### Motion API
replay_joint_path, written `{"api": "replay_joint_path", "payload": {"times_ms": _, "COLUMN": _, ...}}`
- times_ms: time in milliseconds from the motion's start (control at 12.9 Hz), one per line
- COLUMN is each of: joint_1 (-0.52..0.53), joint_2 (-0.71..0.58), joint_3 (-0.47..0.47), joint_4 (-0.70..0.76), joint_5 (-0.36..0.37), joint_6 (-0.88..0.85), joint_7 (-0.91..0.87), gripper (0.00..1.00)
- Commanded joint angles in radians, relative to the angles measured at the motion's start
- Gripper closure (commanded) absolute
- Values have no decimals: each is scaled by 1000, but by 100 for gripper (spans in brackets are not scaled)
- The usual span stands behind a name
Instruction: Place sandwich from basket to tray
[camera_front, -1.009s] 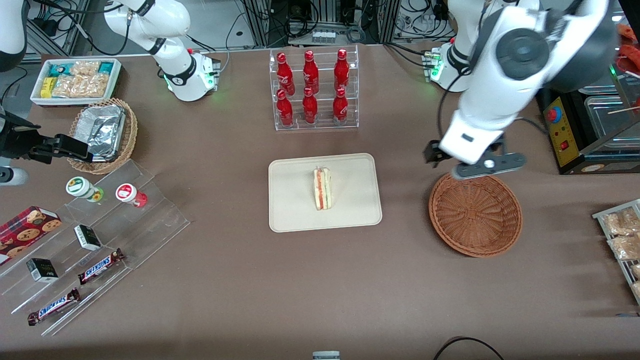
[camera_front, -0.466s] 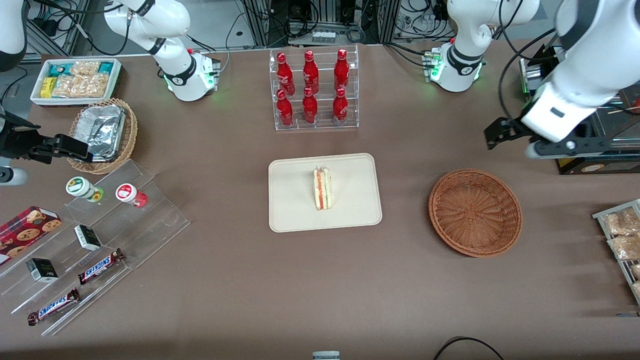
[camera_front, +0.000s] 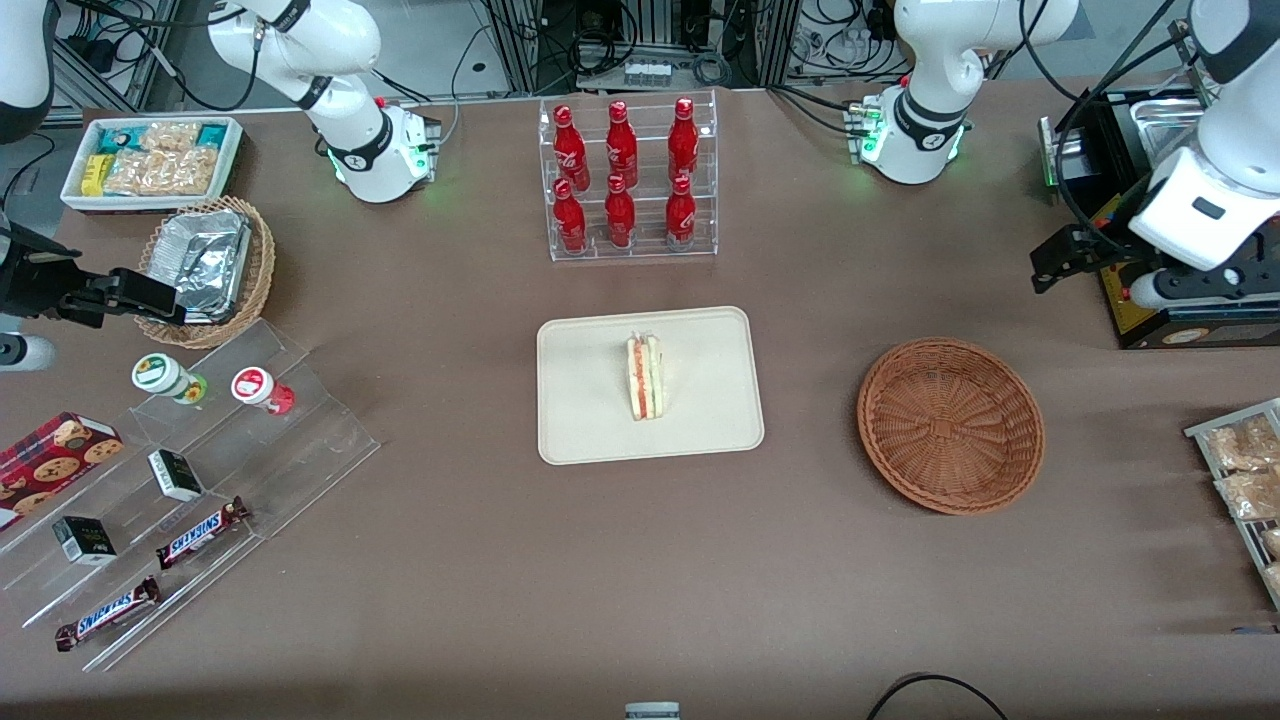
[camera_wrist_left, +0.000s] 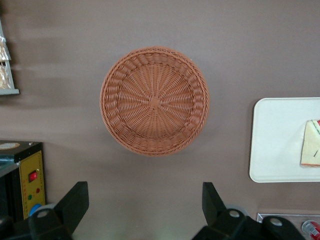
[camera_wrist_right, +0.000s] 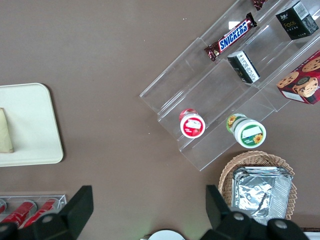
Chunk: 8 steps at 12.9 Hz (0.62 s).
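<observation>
The small triangular sandwich of pale cream bread with red and green filling stood on edge near the middle of the flat cream-beige rectangular tray, so the placing looked done. It seemed light, soft and easily crushed; a gentle pinch across the two broad bread faces would suit it better than any squeeze on the layered edge. The round reddish-brown wicker basket lay empty on the brown tabletop, beside the tray toward the working arm's end. The left arm's claw hung high above the tabletop near that end, its fingers spread wide and holding nothing. A clear rack of red bottles stood farther from the camera than the tray, well apart. Nothing crowded the sandwich.
</observation>
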Motion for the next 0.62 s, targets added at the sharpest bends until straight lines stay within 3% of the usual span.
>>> {"api": "replay_joint_path", "payload": {"times_ms": 0, "joint_1": 39, "joint_2": 84, "joint_3": -16, "joint_4": 108, "joint_5": -9, "joint_6": -14, "joint_7": 22, "gripper": 0}}
{"api": "replay_joint_path", "payload": {"times_ms": 233, "joint_1": 38, "joint_2": 160, "joint_3": -14, "joint_4": 228, "joint_5": -6, "joint_6": -87, "joint_7": 60, "gripper": 0}}
{"api": "replay_joint_path", "payload": {"times_ms": 543, "joint_1": 30, "joint_2": 149, "joint_3": -14, "joint_4": 223, "joint_5": 7, "joint_6": -124, "joint_7": 63, "gripper": 0}}
